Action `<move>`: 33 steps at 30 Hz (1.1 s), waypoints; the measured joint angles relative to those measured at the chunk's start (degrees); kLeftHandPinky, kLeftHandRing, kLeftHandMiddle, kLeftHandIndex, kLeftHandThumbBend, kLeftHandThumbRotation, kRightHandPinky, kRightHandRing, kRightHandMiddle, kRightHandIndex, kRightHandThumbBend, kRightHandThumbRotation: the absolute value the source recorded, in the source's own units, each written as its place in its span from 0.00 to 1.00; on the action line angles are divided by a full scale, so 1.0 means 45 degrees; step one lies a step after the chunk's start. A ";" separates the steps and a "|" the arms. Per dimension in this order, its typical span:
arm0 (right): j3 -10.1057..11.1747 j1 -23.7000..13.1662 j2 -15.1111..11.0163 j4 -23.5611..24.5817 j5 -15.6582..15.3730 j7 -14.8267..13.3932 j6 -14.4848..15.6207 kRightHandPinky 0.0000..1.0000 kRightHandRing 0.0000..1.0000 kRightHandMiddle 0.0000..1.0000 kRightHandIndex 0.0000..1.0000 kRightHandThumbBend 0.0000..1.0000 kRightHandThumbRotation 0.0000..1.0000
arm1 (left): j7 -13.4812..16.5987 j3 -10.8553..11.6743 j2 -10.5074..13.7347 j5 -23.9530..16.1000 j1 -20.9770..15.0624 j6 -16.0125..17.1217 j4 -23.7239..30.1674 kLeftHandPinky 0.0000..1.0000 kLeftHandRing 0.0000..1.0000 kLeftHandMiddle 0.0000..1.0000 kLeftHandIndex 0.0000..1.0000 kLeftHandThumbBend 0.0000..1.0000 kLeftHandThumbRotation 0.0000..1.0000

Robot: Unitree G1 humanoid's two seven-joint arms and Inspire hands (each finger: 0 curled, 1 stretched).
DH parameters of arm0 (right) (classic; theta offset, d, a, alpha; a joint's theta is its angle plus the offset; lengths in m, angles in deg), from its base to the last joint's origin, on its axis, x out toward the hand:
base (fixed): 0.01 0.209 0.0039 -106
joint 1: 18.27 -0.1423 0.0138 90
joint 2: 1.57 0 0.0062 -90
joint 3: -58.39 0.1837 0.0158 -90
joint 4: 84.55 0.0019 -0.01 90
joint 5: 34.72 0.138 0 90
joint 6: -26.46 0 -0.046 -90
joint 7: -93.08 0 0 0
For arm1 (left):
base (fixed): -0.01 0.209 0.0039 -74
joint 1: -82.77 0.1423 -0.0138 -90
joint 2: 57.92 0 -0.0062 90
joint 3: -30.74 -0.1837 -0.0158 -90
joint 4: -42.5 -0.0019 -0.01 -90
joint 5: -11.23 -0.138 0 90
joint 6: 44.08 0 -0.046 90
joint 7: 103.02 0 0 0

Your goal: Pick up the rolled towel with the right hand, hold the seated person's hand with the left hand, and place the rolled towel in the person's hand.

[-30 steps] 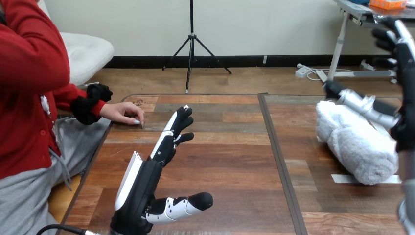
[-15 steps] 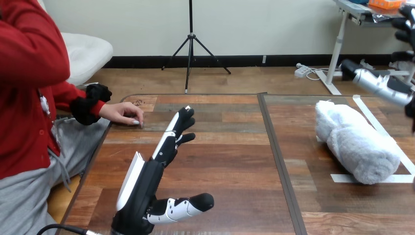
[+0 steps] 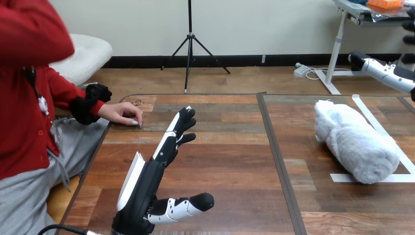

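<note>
On the right half of the brown wooden table [image 3: 220, 161]: white fluffy rolled towel [image 3: 355, 142], lying between white tape strips [image 3: 342, 177], untouched. High at the far right edge, beyond it: black-and-white right hand [image 3: 386, 74], open or closed impossible to tell. Left of centre: left hand [image 3: 144, 188], spread open, holding nothing, pointing toward the table's far edge, to the right of the person's hand [image 3: 122, 113] at the table's left rim, apart. Likely risks: descending off-centre and rolling the soft bundle away; pinching one layer and unrolling it.
</note>
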 measured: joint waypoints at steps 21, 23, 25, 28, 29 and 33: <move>-0.1498 -0.2665 -0.0333 -0.5252 -0.0697 0.0247 0.0729 0.46 0.66 0.74 0.94 1.00 0.58 | -0.0025 -0.0011 -0.0004 0.0033 0.0049 0.0000 -0.0003 0.86 0.93 0.96 0.97 1.00 0.68; -0.1684 -0.2876 -0.0332 -0.5737 -0.0803 0.0253 0.0743 0.46 0.65 0.73 0.94 1.00 0.59 | -0.0028 -0.0012 -0.0004 0.0040 0.0056 0.0000 -0.0003 0.86 0.93 0.96 0.97 1.00 0.68; -0.1877 -0.3081 -0.0332 -0.6228 -0.0900 0.0266 0.0758 0.47 0.68 0.75 0.95 1.00 0.60 | -0.0034 -0.0016 -0.0004 0.0041 0.0059 0.0000 -0.0003 0.86 0.94 0.96 0.97 1.00 0.68; -0.2160 -0.3406 -0.0329 -0.7004 -0.1021 0.0314 0.0774 0.47 0.67 0.73 0.95 1.00 0.60 | -0.0049 -0.0019 -0.0003 0.0059 0.0082 0.0000 -0.0004 0.86 0.94 0.97 0.97 1.00 0.68; -0.2237 -0.3493 -0.0329 -0.7220 -0.1045 0.0325 0.0773 0.46 0.66 0.72 0.95 1.00 0.60 | -0.0055 -0.0020 -0.0003 0.0060 0.0089 0.0000 -0.0004 0.86 0.94 0.97 0.97 1.00 0.68; -0.2550 -0.3840 -0.0327 -0.8101 -0.1114 0.0341 0.0783 0.44 0.64 0.72 0.96 1.00 0.60 | -0.0073 -0.0024 -0.0003 0.0060 0.0127 0.0000 -0.0004 0.86 0.94 0.97 0.97 1.00 0.68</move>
